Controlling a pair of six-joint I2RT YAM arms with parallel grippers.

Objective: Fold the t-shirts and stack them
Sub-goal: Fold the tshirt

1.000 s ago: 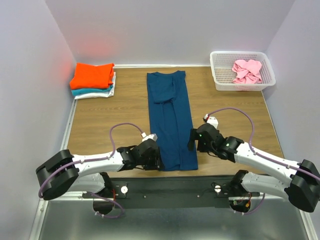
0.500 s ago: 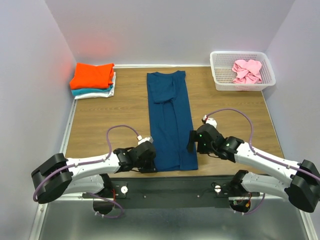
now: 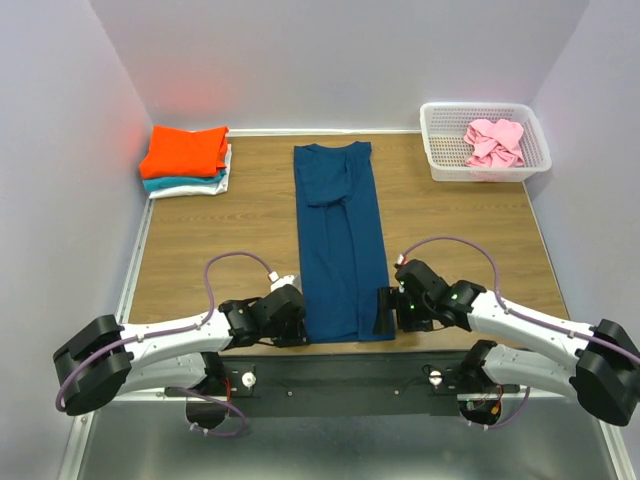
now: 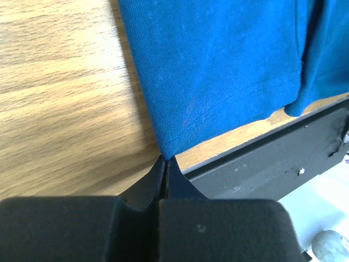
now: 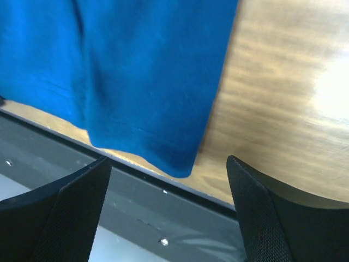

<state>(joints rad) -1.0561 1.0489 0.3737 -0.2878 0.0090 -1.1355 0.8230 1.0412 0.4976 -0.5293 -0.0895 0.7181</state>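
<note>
Seen from above, a dark navy-blue cotton t-shirt, folded into a long strip, lies in the middle of the brown wooden table. The left gripper is at its near left corner and the right gripper at its near right. A folded stack of orange, teal and white t-shirts lies far left. A crumpled pink t-shirt sits in a white plastic lattice basket far right.

In the left wrist view, the left gripper is clenched on the shirt's hem corner.

In the right wrist view, the right gripper is released, its black fingers spread wide to either side of the other hem corner.
</note>
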